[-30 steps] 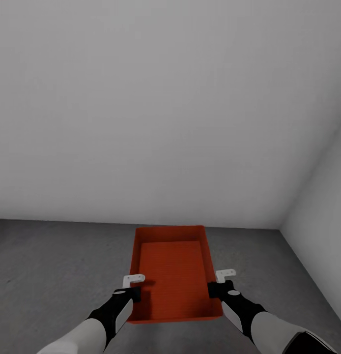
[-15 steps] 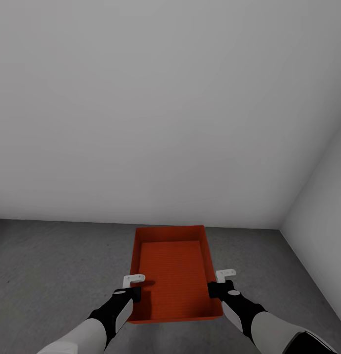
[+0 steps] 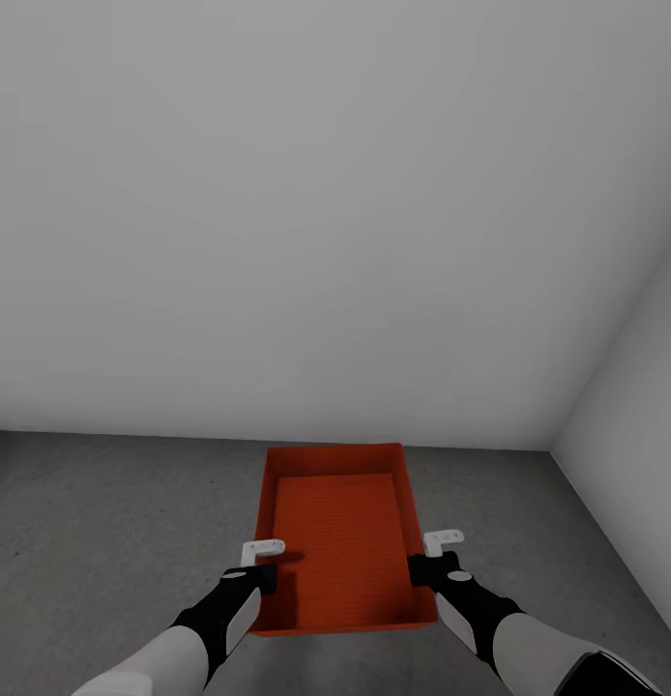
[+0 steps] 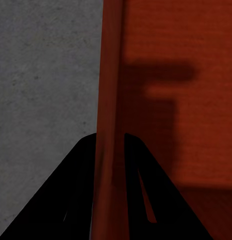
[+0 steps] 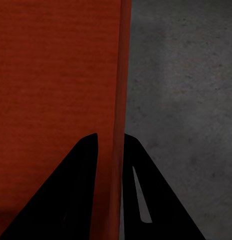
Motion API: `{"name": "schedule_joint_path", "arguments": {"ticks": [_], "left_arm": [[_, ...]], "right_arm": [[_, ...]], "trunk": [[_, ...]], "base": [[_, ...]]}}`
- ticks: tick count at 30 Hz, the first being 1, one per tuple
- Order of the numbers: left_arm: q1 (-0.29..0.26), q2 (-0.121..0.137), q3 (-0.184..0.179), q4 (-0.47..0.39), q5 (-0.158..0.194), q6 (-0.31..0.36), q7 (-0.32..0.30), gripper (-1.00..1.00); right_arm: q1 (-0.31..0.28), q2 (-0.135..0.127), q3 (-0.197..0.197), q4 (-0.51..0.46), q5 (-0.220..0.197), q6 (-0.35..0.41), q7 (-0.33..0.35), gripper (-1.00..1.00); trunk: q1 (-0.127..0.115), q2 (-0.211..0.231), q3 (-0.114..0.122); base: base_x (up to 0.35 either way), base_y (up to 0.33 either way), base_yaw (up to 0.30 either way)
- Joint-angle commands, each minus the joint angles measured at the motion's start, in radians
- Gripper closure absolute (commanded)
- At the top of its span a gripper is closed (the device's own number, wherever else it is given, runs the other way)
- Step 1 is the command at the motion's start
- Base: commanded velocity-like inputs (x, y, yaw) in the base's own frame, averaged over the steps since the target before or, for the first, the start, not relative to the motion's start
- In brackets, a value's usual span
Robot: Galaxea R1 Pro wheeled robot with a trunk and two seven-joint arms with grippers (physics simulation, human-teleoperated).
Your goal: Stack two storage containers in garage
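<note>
Orange-red storage container with fine ribbed base, mottled dark grey floor, plain pale grey walls

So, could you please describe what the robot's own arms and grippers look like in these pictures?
Both arms have glossy white forearm shells that give way to black wrist sections. On top of the left gripper and the right gripper sits a small pale grey bracket-shaped piece. In the wrist views the fingers are plain black tapering wedges, each pair showing a narrow slit. No cables or markings are visible.

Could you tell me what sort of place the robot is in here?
Probably a garage or bare utility room: mottled dark grey concrete floor, plain pale grey walls meeting in a corner, no furniture in view.
</note>
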Motion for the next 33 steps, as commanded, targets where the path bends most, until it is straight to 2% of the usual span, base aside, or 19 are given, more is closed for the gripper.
{"name": "schedule_joint_path", "arguments": {"ticks": [1,25,33], "left_arm": [[0.0,0.004,-0.009,-0.006,-0.018,0.007,0.008,1.0],[0.0,-0.001,-0.009,-0.007,-0.017,0.007,0.014,1.0],[0.0,-0.002,-0.009,-0.006,-0.017,0.008,0.012,1.0]], "right_arm": [[-0.001,-0.005,-0.006,0.014,-0.017,-0.004,-0.007,1.0],[-0.001,-0.004,-0.006,0.014,-0.017,-0.004,-0.007,1.0],[-0.001,-0.005,-0.006,0.014,-0.018,-0.004,-0.007,1.0]], "trunk": [[0.0,-0.001,-0.001],[0.0,-0.001,-0.001],[0.031,-0.057,-0.026]], "base": [[0.0,0.0,0.0],[0.0,0.0,0.0],[0.0,0.0,0.0]]}}
